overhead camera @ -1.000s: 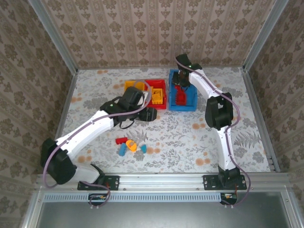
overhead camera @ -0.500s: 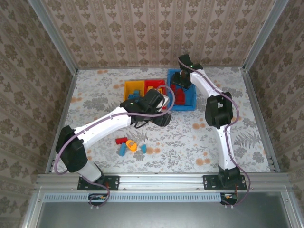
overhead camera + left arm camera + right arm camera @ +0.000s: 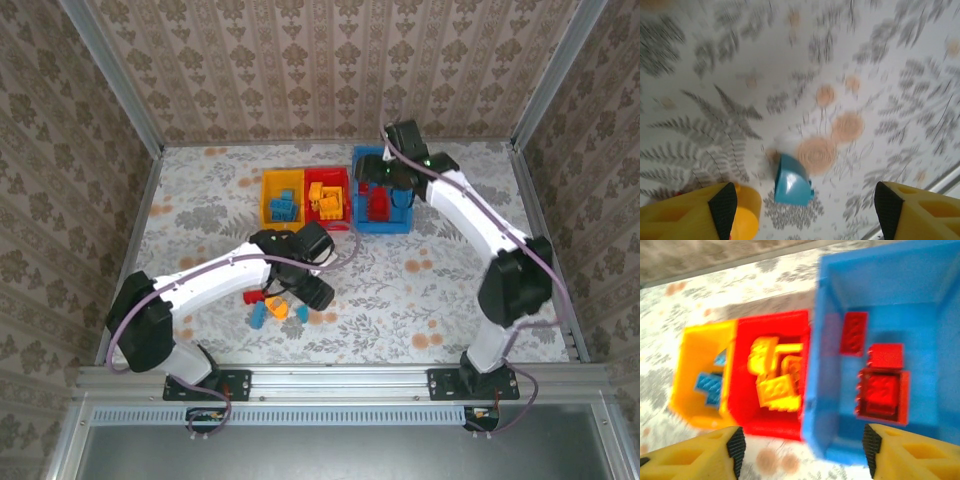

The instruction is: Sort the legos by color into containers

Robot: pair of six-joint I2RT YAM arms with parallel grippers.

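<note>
A table (image 3: 450, 290) draped in a pale floral cloth is filling the overhead view, with patterned walls standing around it.

The left arm (image 3: 210, 275) is reaching over the middle of the table. A second ago it was stretching out to the small bins, and it has now swung back toward the near side. The right arm (image 3: 470, 215) is bending over the far right, with its elbow now swung further outward.

Three bins are sitting in a touching row at the far side:
- The blue bin (image 3: 920, 285), the largest, is holding red bricks (image 3: 882, 390).
- The red bin (image 3: 742, 385) is holding yellow bricks (image 3: 775, 380).
- The yellow bin (image 3: 692, 360) is holding blue bricks (image 3: 707, 382).

The right gripper (image 3: 802, 449) is hovering above the bins with its fingers spread and nothing between them. A second ago it was down inside the blue bin, so it seems to have just let a red brick go.

The left gripper (image 3: 804, 201) is hanging over the loose bricks (image 3: 275, 307) near the front, its fingers spread wide and empty. A teal brick (image 3: 791, 181) is lying on the cloth between them, and an orange brick (image 3: 747, 212) is sitting just beside the left finger. The gripper looks to be lining up its next pick.

A few red, blue and orange bricks are waiting on the cloth, so the sorting looks far along but unfinished.

No brand, label or writing is readable anywhere.
</note>
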